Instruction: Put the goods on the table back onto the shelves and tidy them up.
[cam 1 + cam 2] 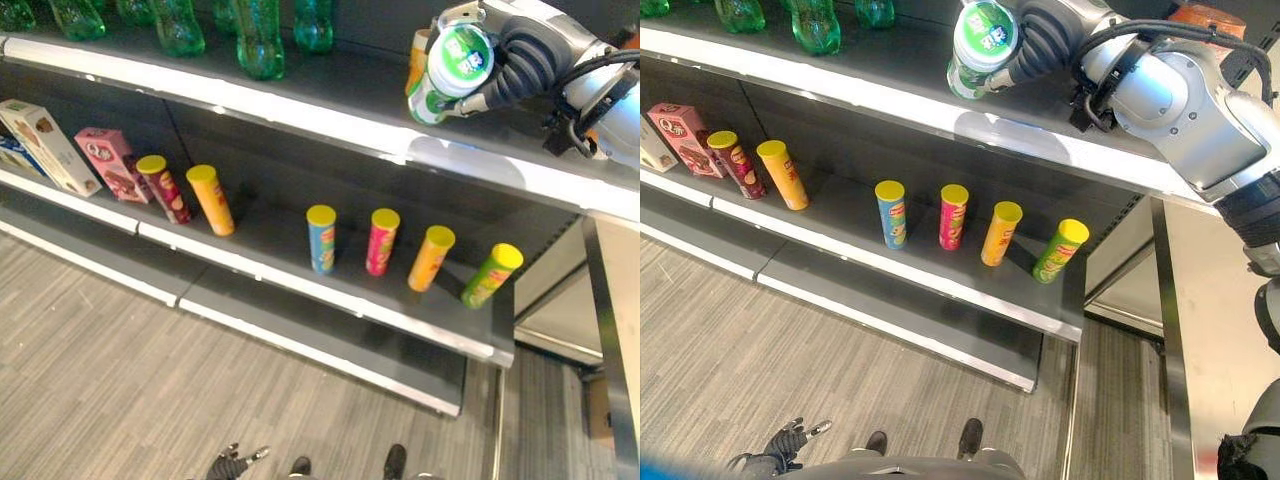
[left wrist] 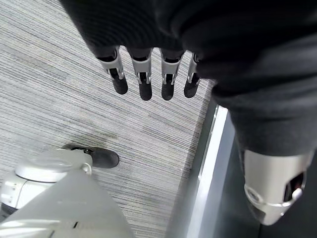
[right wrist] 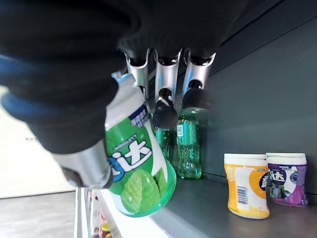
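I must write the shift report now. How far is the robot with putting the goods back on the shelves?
Done, it seems: six snack tubes stand on the middle shelf, and green bottles on the top shelf. In hand: the right hand holds a green gum jar over the top shelf, near a yellow jar and a purple jar. The left hand hangs open. Left: setting the jar down; the table's goods are not visible.

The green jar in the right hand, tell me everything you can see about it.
The green jar is a small, smooth, plastic-looking container with a white lid end, a green label with white characters and a mint leaf picture. The right hand holds it tilted, fingers and thumb curled round it, over the top shelf near its front edge. Whether its base touches the shelf is unclear. An orange jar and a purple jar stand on that shelf.
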You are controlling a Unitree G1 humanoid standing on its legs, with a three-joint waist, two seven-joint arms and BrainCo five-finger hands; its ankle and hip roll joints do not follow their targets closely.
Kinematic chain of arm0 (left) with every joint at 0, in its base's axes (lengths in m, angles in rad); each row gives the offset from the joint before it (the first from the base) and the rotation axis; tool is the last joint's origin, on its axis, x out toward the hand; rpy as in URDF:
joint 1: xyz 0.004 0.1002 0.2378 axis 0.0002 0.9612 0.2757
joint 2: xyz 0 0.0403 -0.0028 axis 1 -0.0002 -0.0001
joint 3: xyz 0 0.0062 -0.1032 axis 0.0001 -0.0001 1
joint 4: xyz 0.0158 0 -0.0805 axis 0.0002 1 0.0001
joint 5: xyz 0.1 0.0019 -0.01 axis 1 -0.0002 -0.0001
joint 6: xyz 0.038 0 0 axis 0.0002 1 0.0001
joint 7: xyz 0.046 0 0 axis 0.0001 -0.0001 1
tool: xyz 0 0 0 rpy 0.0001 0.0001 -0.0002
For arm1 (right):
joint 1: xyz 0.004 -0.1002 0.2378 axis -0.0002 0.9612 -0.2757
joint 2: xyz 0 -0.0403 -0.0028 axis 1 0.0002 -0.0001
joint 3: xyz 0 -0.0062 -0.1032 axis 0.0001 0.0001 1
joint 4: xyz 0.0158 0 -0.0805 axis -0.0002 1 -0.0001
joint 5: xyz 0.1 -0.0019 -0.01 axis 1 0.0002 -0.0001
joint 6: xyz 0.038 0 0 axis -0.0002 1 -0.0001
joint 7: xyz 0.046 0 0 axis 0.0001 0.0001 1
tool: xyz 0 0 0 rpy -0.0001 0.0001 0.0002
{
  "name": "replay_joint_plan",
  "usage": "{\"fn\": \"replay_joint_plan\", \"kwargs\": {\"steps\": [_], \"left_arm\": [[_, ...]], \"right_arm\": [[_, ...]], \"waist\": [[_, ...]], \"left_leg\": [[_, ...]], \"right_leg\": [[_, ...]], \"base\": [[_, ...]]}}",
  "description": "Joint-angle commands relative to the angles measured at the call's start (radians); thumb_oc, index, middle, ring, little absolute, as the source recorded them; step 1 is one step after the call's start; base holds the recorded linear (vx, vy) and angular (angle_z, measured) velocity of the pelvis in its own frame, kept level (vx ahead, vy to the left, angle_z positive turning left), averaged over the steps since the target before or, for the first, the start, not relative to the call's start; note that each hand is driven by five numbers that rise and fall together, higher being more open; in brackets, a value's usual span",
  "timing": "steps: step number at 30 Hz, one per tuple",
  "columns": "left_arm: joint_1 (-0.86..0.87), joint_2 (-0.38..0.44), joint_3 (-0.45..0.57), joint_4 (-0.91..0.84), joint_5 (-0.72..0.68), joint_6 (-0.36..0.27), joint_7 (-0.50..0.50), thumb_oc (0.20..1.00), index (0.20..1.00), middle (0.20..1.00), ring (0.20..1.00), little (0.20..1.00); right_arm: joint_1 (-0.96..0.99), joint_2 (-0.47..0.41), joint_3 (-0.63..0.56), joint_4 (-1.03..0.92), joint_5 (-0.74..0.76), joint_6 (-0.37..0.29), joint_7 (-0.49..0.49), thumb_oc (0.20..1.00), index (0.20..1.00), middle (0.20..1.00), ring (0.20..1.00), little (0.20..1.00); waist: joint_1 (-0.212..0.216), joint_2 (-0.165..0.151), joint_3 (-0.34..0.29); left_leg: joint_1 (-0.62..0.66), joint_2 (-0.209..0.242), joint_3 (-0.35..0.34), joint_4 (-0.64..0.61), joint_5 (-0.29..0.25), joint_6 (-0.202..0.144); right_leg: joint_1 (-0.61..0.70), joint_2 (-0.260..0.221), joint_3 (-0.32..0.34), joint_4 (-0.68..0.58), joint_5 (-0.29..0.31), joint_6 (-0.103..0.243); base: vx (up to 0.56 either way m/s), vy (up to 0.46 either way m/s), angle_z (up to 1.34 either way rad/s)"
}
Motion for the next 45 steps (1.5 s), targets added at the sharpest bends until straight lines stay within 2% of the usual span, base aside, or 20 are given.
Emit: {"fn": "replay_joint_plan", "kwargs": {"steps": [1, 7, 13, 24, 37, 38, 39, 45], "left_arm": [[-0.049, 0.079, -0.023, -0.006, -0.044, -0.014, 0.004, 1.0, 1.0, 1.0, 1.0, 1.0], [-0.051, 0.086, -0.019, -0.007, -0.045, -0.015, 0.006, 1.0, 1.0, 1.0, 1.0, 1.0], [-0.051, 0.079, -0.027, 0.004, -0.049, -0.021, 0.013, 1.0, 1.0, 1.0, 1.0, 1.0], [-0.038, 0.076, -0.016, 0.017, -0.067, -0.023, 0.021, 1.0, 1.0, 1.0, 1.0, 1.0], [-0.043, 0.084, -0.012, 0.019, -0.078, -0.02, 0.022, 1.0, 1.0, 1.0, 1.0, 1.0], [-0.06, 0.082, -0.024, 0.007, -0.056, -0.046, 0.047, 1.0, 1.0, 1.0, 1.0, 1.0], [-0.058, 0.09, -0.035, 0.003, -0.06, -0.042, 0.014, 1.0, 1.0, 1.0, 1.0, 1.0], [-0.059, 0.088, -0.034, 0.001, -0.075, -0.027, 0.018, 1.0, 1.0, 1.0, 1.0, 1.0]], "right_arm": [[-0.155, -0.006, 0.074, 0.064, 0.048, 0.01, 0.009, 0.2, 0.2, 0.2, 0.2, 0.2], [-0.211, 0.016, 0.139, 0.078, 0.02, 0.016, 0.024, 0.2, 0.2, 0.2, 0.2, 0.2], [-0.2, 0.065, 0.123, 0.199, -0.015, 0.029, -0.002, 0.2, 0.2, 0.2, 0.2, 0.2], [-0.185, 0.11, 0.09, 0.271, -0.025, 0.041, -0.021, 0.2, 0.2, 0.2, 0.2, 0.2], [-0.237, 0.147, 0.13, 0.27, -0.044, 0.048, -0.02, 0.2, 0.2, 0.2, 0.2, 0.2], [-0.215, 0.152, 0.115, 0.262, -0.038, 0.048, -0.023, 0.2, 0.2, 0.2, 0.2, 0.2], [-0.234, 0.153, 0.117, 0.263, -0.034, 0.046, -0.027, 0.2, 0.2, 0.2, 0.2, 0.2], [-0.3, 0.183, 0.138, 0.375, -0.068, 0.076, -0.059, 0.2, 0.2, 0.2, 0.2, 0.2]], "waist": [[0.021, -0.064, 0.013], [0.024, -0.07, 0.014], [0.035, -0.068, 0.018], [0.048, -0.066, 0.017], [0.053, -0.07, 0.018], [0.045, -0.07, 0.017], [0.045, -0.072, 0.017], [0.053, -0.075, 0.018]], "left_leg": [[0.091, 0.02, 0.12, 0.01, -0.079, -0.035], [0.091, 0.021, 0.124, 0.01, -0.081, -0.036], [0.089, 0.014, 0.119, 0.01, -0.082, -0.031], [0.098, 0.016, 0.112, 0.01, -0.086, -0.028], [0.099, 0.021, 0.113, 0.01, -0.083, -0.033], [0.1, 0.021, 0.114, 0.01, -0.084, -0.033], [0.101, 0.022, 0.115, 0.01, -0.084, -0.033], [0.094, 0.025, 0.108, 0.01, -0.082, -0.035]], "right_leg": [[0.074, -0.05, 0.05, 0.016, -0.13, 0.076], [0.072, -0.052, 0.051, 0.016, -0.127, 0.079], [0.074, -0.058, 0.048, 0.017, -0.126, 0.08], [0.081, -0.056, 0.049, 0.016, -0.132, 0.077], [0.088, -0.051, 0.039, 0.016, -0.138, 0.074], [0.088, -0.05, 0.04, 0.016, -0.138, 0.074], [0.088, -0.051, 0.042, 0.016, -0.137, 0.074], [0.085, -0.051, 0.03, 0.016, -0.138, 0.073]], "base": [[0.0, 0.0, 0.0], [0.0, 0.0, 0.0], [0.0, 0.0, 0.0], [0.01, -0.005, 0.0], [0.0, 0.0, 0.0], [0.0, 0.0, 0.0], [0.0, 0.0, 0.0], [0.0, -0.003, 0.01]]}}
